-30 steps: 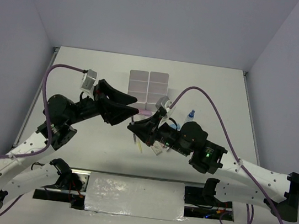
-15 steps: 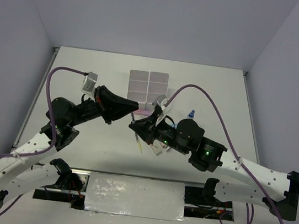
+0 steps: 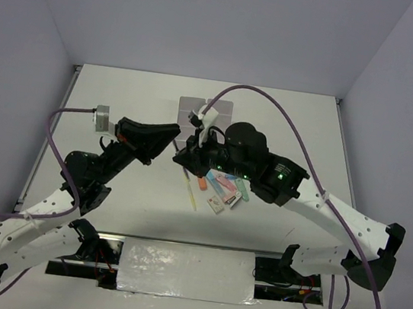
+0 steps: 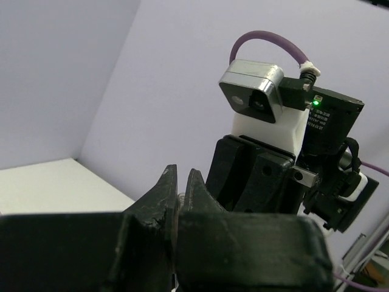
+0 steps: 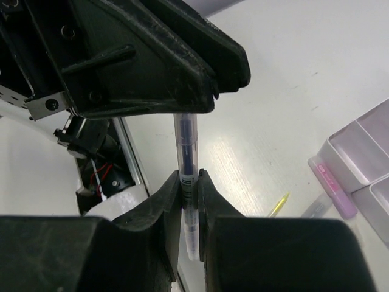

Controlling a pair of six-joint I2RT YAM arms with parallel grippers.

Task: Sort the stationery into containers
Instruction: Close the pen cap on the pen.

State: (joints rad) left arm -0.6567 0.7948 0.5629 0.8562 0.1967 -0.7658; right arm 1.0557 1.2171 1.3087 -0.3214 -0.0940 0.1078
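1. Top view: we see the left gripper (image 3: 173, 131) and right gripper (image 3: 181, 157) meeting tip to tip above the table (image 3: 122, 96), just before the containers (image 3: 191, 107). Loose markers and erasers (image 3: 222, 187) lie under the right arm.
2. Left wrist: its jaws are pressed together on a clear tip.
3. Right wrist: its jaws clamp an upright clear pen (image 5: 185, 137), whose top runs into the left fingers.

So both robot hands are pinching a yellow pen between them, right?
Not quite. The pen pinched by the left gripper and the right gripper is clear with dark blue inside, not yellow. The right wrist view shows this. The yellow pen lies on the table, and nothing holds it.
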